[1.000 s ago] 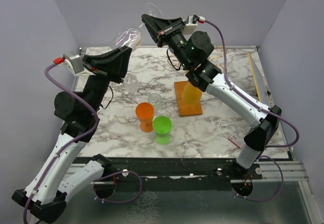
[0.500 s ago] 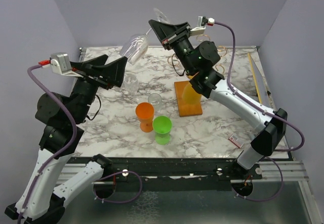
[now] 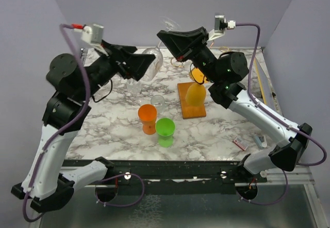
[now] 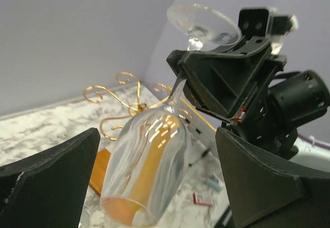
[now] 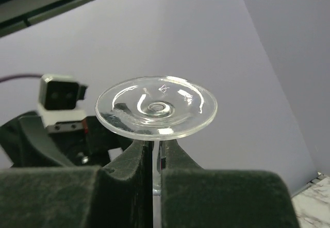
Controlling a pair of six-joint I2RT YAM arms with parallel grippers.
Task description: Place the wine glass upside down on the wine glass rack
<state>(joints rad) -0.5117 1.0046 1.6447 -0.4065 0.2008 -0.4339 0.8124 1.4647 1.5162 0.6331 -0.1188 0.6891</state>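
The wine glass (image 4: 147, 161) hangs in the air above the far part of the table, already turned over: foot up, bowl down. Its long axis is tilted, running from the foot high on my right down to the rim low on my left. My right gripper (image 5: 156, 148) is clamped on the stem just beneath the foot. My left gripper (image 4: 157, 150) is spread wide with the bowl between its fingers (image 4: 51, 171), and I see no contact on either side.

The wine glass rack (image 3: 192, 112) stands on the table below the glass, towards my right arm. Its gold curls show just behind the bowl in the left wrist view. An orange vessel (image 3: 196, 94) stands on its wooden base.

I judge the coming move turns on this offset. The glass must travel down and rightward until the stem can slide into a wire curl with the foot resting on top. My right arm is the nearer one and already has the stem. The tilt probably needs bringing closer to upright first, and the bowl must clear the orange vessel on the way down.
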